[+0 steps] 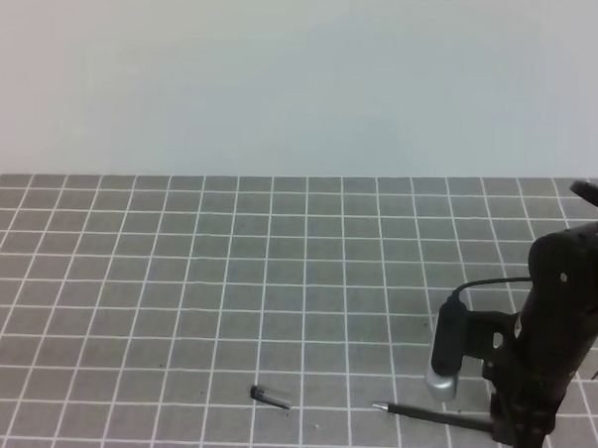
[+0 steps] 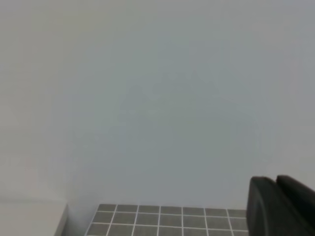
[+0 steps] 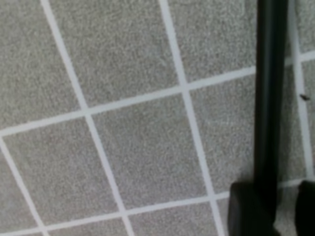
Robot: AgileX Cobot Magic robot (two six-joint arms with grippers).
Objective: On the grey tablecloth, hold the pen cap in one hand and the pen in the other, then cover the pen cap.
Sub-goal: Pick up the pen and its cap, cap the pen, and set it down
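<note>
Tablecloth first: you've got the grey tablecloth (image 1: 177, 278) with its white grid across the whole table, pale wall behind it. Your right arm stands at the lower right of the high view, right gripper (image 1: 524, 439) down at the cloth on the pen's rear end. Right wrist view shows the fingertips (image 3: 246, 209) either side of the pen (image 3: 271, 88), pinching it or just about to, contact too blurred to call. Pen (image 1: 435, 414) lies flat near the front edge, silver tip pointing left. Pen cap (image 1: 270, 395) lies on the cloth left of that tip, apart from it, untouched. Your left gripper (image 2: 283, 206) shows only as a dark corner facing the wall; cannot tell whether it's spread.
</note>
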